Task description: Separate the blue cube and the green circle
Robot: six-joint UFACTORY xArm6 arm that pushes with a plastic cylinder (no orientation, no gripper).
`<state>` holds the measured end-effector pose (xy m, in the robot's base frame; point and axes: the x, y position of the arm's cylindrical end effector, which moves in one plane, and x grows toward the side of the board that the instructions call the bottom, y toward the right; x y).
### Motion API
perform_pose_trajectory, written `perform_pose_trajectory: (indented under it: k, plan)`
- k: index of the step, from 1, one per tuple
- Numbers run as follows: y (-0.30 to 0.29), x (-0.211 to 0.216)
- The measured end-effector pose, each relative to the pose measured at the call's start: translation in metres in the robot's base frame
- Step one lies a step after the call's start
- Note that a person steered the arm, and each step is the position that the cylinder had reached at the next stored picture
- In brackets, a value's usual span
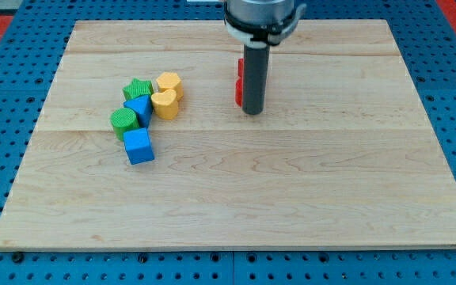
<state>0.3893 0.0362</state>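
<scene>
Over on the view's left of the desk [307, 206] sits a tight huddle of blocks: the green circle [123, 121] touches the blue cube [138, 146] just below it, with a green star [138, 88], another blue block [140, 107] and two yellow blocks [167, 95] crowded above. Further right, well apart from them all, my tip [252, 112] stands by a red block [241, 81] half hidden behind the rod. There is no gripper on this arm, only the rod, holding nothing. I'd say it should come round and slide into the seam between cube and circle, then push the cube down toward the view's bottom, away from the crowd.
</scene>
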Motion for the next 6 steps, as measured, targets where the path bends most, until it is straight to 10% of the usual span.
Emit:
perform_pose_trajectory:
  k: [1, 3, 6]
  plan:
    - [0.007, -0.036]
    - [0.012, 0.084]
    - [-0.148, 0.153]
